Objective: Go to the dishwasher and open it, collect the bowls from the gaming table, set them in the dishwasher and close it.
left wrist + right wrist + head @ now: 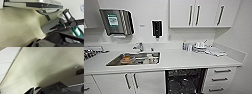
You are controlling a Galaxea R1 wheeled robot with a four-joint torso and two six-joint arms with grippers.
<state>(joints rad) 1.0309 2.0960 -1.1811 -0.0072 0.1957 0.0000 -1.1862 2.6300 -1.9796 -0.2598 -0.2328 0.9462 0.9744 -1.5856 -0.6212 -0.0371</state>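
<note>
We see a matt, smooth white tabletop (184, 60), a brushed steel sink (116, 60) with some sheen, and a shiny metal towel dispenser (116, 22). Cabinet doors (194, 13) are smooth white with metal bar handles. The dishwasher (185, 81) interior looks dark with wire racks.

No text can be read; the green-and-white label (113, 20) on the steel paper towel dispenser (116, 22) carries print too blurred to make out.

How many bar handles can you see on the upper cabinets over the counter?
3: two side by side, left one and its neighbour, and one further right near the corner wall. More could sit beyond the head view's edges.
</note>
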